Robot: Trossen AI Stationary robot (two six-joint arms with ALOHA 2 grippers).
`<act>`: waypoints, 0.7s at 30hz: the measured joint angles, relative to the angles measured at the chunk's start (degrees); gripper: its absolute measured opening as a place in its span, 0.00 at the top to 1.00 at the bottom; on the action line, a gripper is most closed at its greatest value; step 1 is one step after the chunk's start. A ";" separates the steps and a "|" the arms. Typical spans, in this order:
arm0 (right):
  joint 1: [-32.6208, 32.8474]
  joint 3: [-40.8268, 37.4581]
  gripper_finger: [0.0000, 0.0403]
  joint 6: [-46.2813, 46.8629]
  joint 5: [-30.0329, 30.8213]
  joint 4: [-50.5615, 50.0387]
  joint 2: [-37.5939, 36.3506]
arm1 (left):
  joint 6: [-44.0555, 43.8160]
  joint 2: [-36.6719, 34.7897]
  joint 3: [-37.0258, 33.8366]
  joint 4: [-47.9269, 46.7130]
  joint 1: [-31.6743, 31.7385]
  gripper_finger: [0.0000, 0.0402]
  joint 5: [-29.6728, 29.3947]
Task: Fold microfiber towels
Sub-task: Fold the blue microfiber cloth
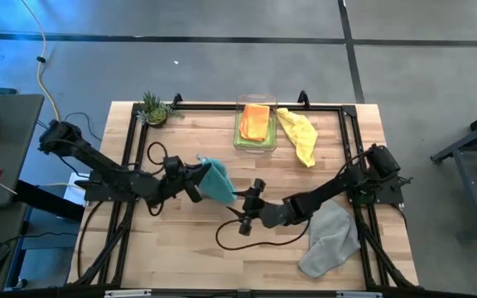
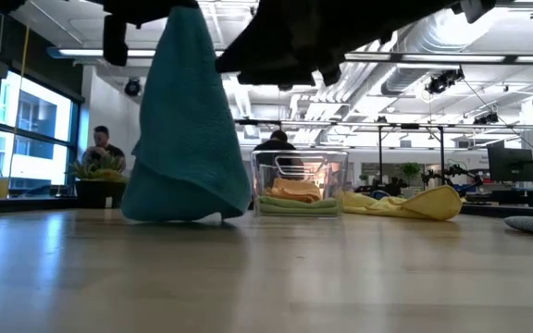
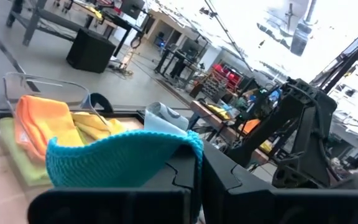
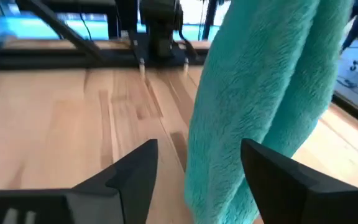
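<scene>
One teal towel (image 1: 216, 180) hangs limp over the bench (image 1: 189, 240) from the left gripper (image 1: 195, 178), pinched at its top edge. Soft and light, it seems best caught at a free lower corner by the right gripper (image 4: 197, 163), fingers spread wide beside it.

The teal towel (image 1: 216, 180) is hung upright, orange (image 1: 255, 121) is stacked on green (image 1: 240, 132), yellow (image 1: 298, 135) and grey (image 1: 330, 238) are left crumpled.

floor (image 1: 180, 33): grey concrete (dark seams) | windows (image 2: 26, 129): bright | ceiling lights (image 2: 378, 57): lit
</scene>
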 joint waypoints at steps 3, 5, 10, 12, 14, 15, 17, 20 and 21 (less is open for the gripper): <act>-0.69 0.25 0.42 2.39 -0.07 -3.86 0.00 | 1.16 0.00 0.00 0.51 1.34 1.00 1.76; -1.11 0.00 0.43 2.66 -0.06 -4.03 0.00 | 2.22 0.00 0.00 1.84 2.10 1.00 2.71; -1.46 -0.36 0.51 2.51 2.99 -4.89 0.00 | 7.16 0.00 0.00 8.29 4.10 1.00 5.64; -1.17 -0.36 0.53 0.03 4.56 -6.28 -0.25 | 10.87 0.00 0.00 11.15 4.82 1.00 5.76; -0.99 -0.38 0.56 -1.24 4.42 -9.26 -1.25 | 13.34 -0.06 0.02 12.89 5.48 1.00 5.35; -0.96 -0.38 0.58 -0.97 4.21 -11.43 -2.09 | 13.40 -0.07 0.02 12.92 5.79 1.00 5.21; -0.87 -0.38 0.63 1.29 3.26 -16.77 -4.06 | 11.12 0.67 -0.48 13.33 6.06 1.00 3.73; -0.72 -0.38 0.71 5.17 2.91 -25.03 -6.29 | 4.87 3.14 -3.35 13.35 5.79 1.00 0.29; -0.68 -0.38 0.74 6.04 2.93 -27.08 -6.68 | 1.85 3.98 -4.49 13.49 5.78 1.00 0.10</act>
